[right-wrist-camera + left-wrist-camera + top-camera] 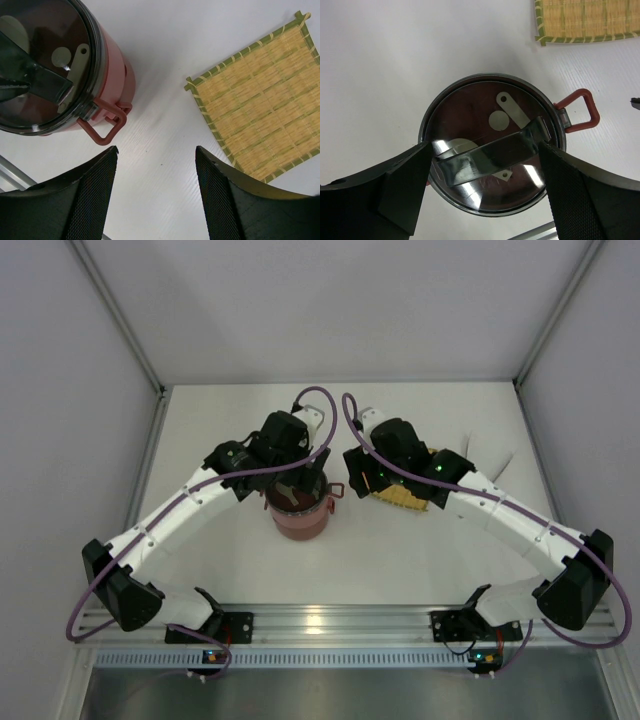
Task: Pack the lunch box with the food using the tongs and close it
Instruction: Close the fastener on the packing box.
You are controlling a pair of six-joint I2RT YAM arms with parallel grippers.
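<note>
The red lunch box [300,520] is sitting shut on the desk [420,570]. We are holding our left claw [485,150] right above its lid, wide open, one finger on each side of the shiny handle [490,156]. Our right claw [156,155] is hanging partly open just right of the lunch box, holding nothing.

The lunch box [117,75] is dark red. Its lid [470,110] is a glossy, smoky brown-black, crossed by a shiny steel strap [490,157], and the side handle [580,110] is a brighter red. The mat [260,115] is straw yellow, woven in a grid with green edging. The bench [400,560] is plain white. The right gripper [155,148] is black, its pads [95,200] finely mesh-patterned. Purple cables [320,389] run along the white arms [170,515].
</note>
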